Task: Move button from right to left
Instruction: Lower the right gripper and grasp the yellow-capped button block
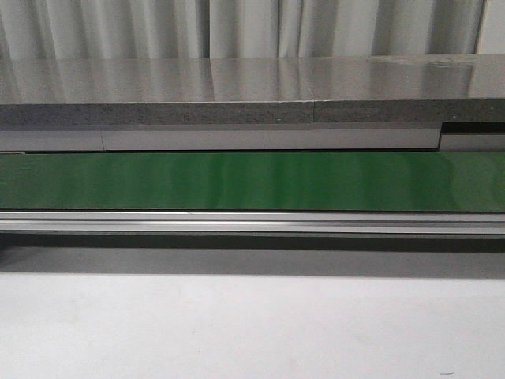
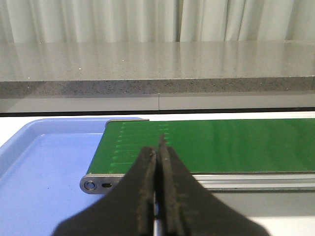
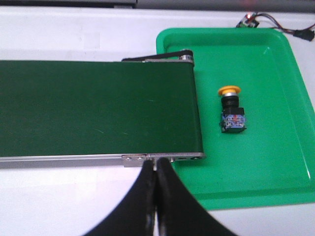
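Note:
The button [image 3: 231, 109], with a yellow-orange cap and a black body, lies on its side in the green tray [image 3: 275, 167], just past the end of the green conveyor belt [image 3: 98, 108]. My right gripper [image 3: 155, 164] is shut and empty, hovering near the belt's near rail, apart from the button. My left gripper [image 2: 158, 147] is shut and empty, over the other end of the belt [image 2: 221, 142], next to a blue tray [image 2: 44, 167]. The button and both grippers are out of the front view.
The front view shows the belt [image 1: 252, 180] with its metal rail [image 1: 252, 223], a grey counter [image 1: 237, 87] behind and white table [image 1: 237, 332] in front. Wires [image 3: 275, 22] lie beyond the green tray's far corner.

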